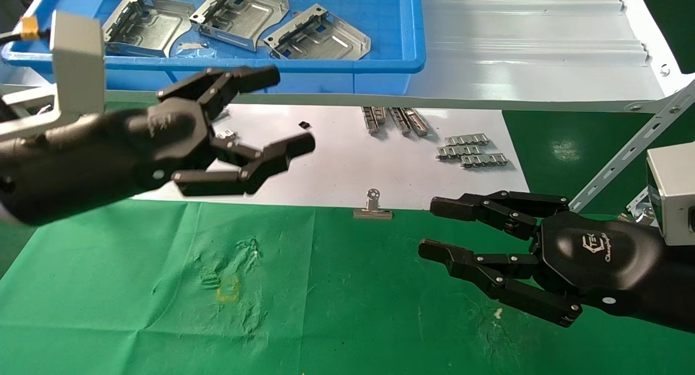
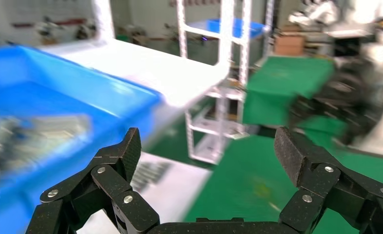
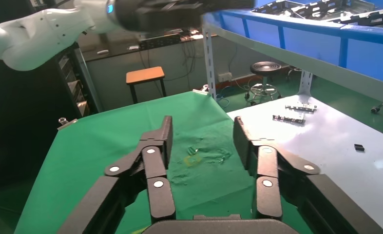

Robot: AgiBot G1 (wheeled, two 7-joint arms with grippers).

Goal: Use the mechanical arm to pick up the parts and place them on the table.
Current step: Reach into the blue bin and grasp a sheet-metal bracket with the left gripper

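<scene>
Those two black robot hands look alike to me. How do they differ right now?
The left hand is raised in front of the blue bin on the shelf; the right hand hangs nearly as high over the green table. A white logo shows on the right hand's back, a blurred one on the left's. Both are black, with jointed fingers spread and holding nothing.

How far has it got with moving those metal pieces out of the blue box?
Nothing looks done: all three parts lie in the blue bin on the white shelf, and none on the green table. In hand: the left hand is raised, open and empty, just below the bin. The right hand hovers open over the table. Every pick and placement is left.
</scene>
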